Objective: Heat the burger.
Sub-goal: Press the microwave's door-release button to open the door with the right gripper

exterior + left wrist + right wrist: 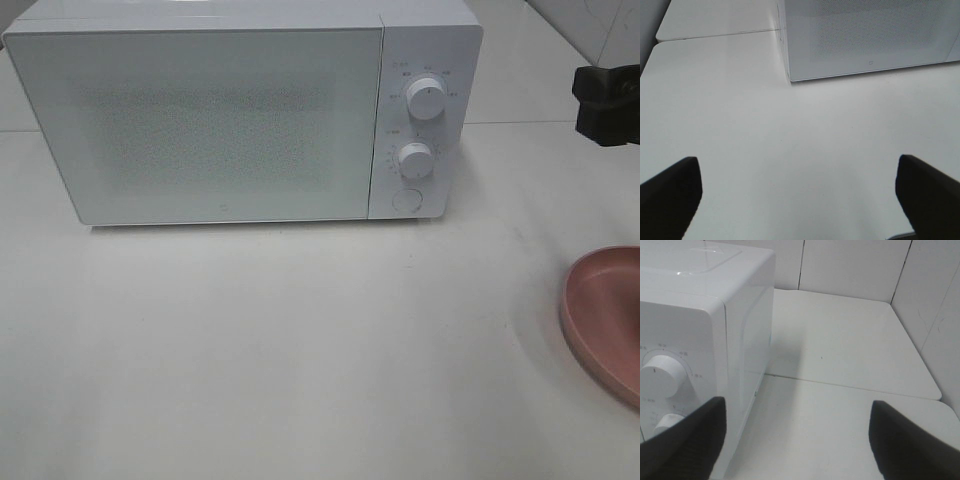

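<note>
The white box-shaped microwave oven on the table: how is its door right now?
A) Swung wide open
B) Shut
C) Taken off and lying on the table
B: the white box-shaped microwave oven has its speckled door lying flat and flush beside the control panel, with no gap showing and no view inside.

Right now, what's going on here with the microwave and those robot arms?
Nothing is being handled at this moment. The white microwave stands on the table with its door shut. The left gripper hovers open and empty over the table in front of it. The right gripper, also open and empty, is off the microwave's knob side. A pink plate sits at the table's right edge, partly out of view. No burger shows anywhere.
</note>
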You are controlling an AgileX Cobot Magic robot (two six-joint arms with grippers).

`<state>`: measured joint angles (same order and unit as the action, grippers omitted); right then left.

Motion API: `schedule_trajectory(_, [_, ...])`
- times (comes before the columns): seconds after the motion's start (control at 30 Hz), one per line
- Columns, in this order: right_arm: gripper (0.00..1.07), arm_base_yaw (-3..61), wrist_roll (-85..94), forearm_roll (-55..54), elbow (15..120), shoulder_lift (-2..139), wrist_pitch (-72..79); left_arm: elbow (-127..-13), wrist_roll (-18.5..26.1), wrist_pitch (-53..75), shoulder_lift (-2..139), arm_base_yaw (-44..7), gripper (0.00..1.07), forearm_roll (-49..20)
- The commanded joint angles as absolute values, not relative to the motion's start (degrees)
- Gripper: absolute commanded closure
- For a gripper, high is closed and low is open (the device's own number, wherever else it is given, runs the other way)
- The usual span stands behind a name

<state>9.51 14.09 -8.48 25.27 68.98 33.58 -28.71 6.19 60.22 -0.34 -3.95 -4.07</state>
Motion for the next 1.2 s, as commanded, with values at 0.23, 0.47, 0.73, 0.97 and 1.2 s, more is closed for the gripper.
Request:
schedule_trajectory(0.23, [0.32, 21.7, 28.8, -27.6, 25.2, 76.1, 47.1, -28.5, 6.2, 59.6, -1.7, -4.2, 0.09, -4.1])
schedule_trajectory(0.47, [0.32, 30.6, 30.4, -36.2, 25.2, 81.2, 55.1, -28.5, 6.2, 59.6, -1.7, -4.2, 0.09, -4.1])
schedule_trajectory(0.73, [0.32, 37.8, 30.4, -39.7, 25.2, 84.9, 58.1, -28.5, 6.2, 59.6, -1.7, -4.2, 0.09, -4.1])
schedule_trajectory(0.97, [0.32, 42.5, 30.4, -43.5, 25.2, 87.3, 58.7, -28.5, 6.2, 59.6, -1.7, -4.2, 0.09, -4.1])
schedule_trajectory(1.2, [0.32, 48.5, 30.4, -50.5, 25.2, 90.2, 61.4, -28.5, 6.2, 59.6, -1.7, -4.2, 0.09, -4.1])
